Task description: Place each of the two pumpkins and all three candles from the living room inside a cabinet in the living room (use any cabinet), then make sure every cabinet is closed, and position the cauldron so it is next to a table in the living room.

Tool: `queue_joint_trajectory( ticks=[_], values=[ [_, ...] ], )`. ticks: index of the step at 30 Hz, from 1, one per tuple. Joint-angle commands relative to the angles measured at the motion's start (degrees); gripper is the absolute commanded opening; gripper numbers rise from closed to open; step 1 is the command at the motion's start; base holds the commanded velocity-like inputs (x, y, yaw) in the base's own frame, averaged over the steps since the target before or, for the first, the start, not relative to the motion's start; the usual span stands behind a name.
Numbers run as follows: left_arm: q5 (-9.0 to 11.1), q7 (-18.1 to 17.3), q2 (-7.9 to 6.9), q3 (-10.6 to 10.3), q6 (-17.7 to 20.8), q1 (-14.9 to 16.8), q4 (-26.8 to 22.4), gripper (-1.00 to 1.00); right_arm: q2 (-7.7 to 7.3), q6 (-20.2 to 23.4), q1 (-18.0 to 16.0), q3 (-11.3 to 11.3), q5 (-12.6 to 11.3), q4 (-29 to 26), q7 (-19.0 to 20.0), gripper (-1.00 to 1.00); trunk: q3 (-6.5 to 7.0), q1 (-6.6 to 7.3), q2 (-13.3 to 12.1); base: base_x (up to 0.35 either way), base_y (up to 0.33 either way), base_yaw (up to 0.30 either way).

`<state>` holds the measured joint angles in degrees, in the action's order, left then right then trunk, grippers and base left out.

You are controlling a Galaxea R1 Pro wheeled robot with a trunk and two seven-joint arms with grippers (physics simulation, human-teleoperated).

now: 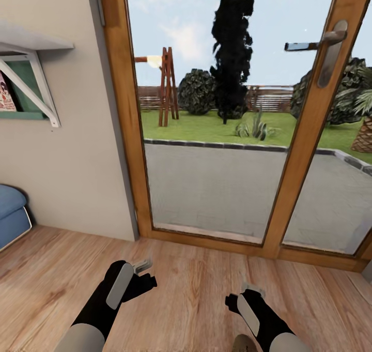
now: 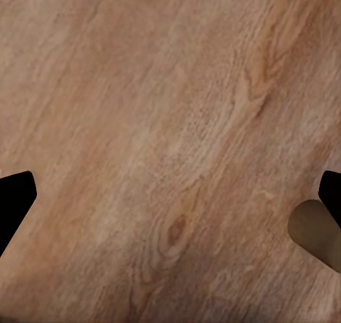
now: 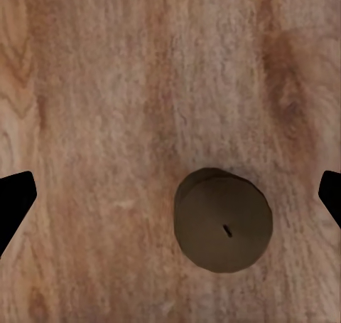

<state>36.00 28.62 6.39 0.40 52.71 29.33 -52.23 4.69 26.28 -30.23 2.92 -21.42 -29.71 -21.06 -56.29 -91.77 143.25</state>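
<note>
My right gripper [image 3: 170, 202], jaws wide and empty, hangs above a stubby candle [image 3: 224, 228] upright on the wooden floor [image 3: 106, 88]; likely light, stiff and waxy, best pinched across its sides.

One candle [image 3: 224, 228] stands upright on the wooden plank floor [image 3: 106, 124], seen from straight above in the right wrist view: a short, stubby grey-beige cylinder with a flat round top and a small dark wick at its centre. A little of its side wall shows along one edge. It rests alone on the boards, nothing touching it. In the left wrist view the same candle [image 2: 316, 232] appears partly cut off at the picture's edge, and in the head view its top [image 1: 244, 343] peeks out low on the floor
</note>
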Motion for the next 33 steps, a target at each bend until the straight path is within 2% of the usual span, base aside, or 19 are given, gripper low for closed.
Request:
queue_joint_trajectory(
  ticks=[1, 9, 33],
  values=[
    [0.62, 0.56, 0.02, 0.04, 0.11, 0.03, -0.06, 1.0, -0.05, -0.44, -0.01, 0.3, -0.61, -0.06, -0.53, 1.0, -0.29, -0.01, 0.04, 0.0, 0.0, 0.0],
    [0.61, 0.56, 0.06, 0.04, 0.11, 0.03, -0.06, 1.0, -1.2, -1.62, 0.0, 0.24, -0.66, 0.0, -0.65, 1.0, -2.06, -0.22, 0.15, 0.0, 0.0, 0.0],
    [0.56, 0.56, 0.61, 0.04, 0.13, 0.03, -0.06, 1.0, -1.19, -1.48, 0.0, 0.27, -0.75, -0.35, -0.15, 1.0, -7.38, -0.84, 0.47, 0.0, 0.0, 0.0]
  ],
)
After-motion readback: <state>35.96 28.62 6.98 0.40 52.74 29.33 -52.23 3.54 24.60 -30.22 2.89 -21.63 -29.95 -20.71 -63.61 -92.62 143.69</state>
